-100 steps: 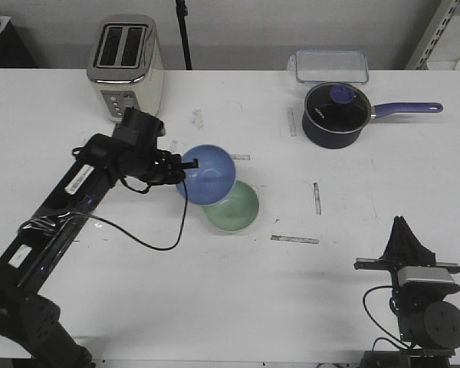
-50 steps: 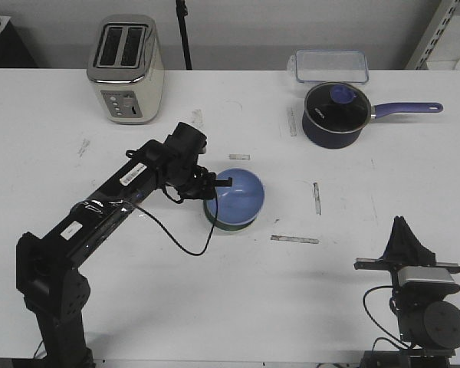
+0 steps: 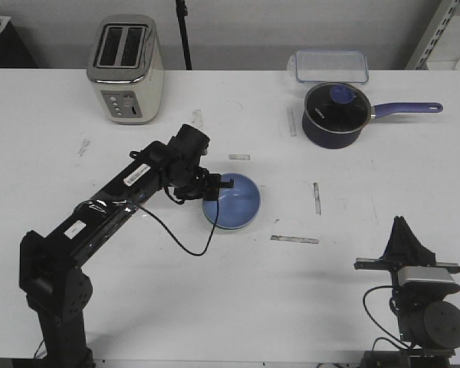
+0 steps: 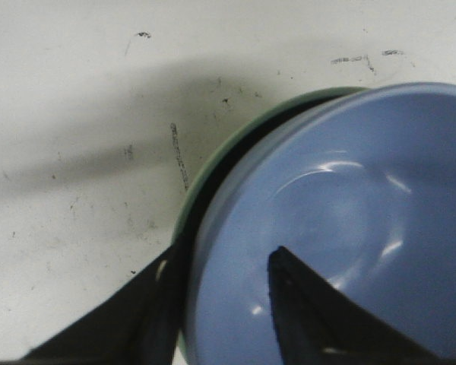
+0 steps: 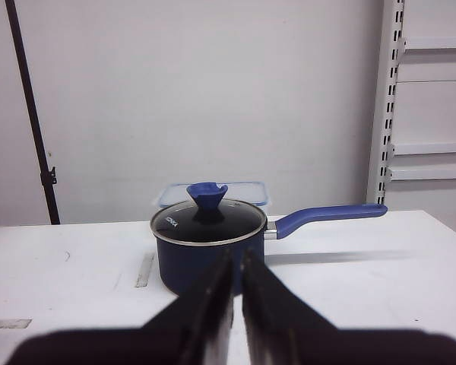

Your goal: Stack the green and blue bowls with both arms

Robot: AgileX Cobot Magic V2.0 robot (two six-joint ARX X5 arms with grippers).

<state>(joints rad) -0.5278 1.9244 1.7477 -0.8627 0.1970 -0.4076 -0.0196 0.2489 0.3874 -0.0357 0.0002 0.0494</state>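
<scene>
Nesting inside the green bowl (image 4: 213, 163), the blue bowl (image 3: 234, 203) sits on the white bench (image 3: 215, 291) well in front of the toaster (image 3: 126, 68), its rim being released by the left end effector (image 3: 221, 185). The right end effector (image 5: 233, 285) is pressed together, facing a lidded saucepan (image 5: 207, 242) whose lid lettering is unreadable.

A: The front view looks down and forward over the table (image 3: 215, 307)?
B: Yes. The left wrist view sits close above the bowls (image 4: 349, 228); the right wrist view looks level, low, toward the saucepan (image 5: 209, 243), shared with front.
</scene>
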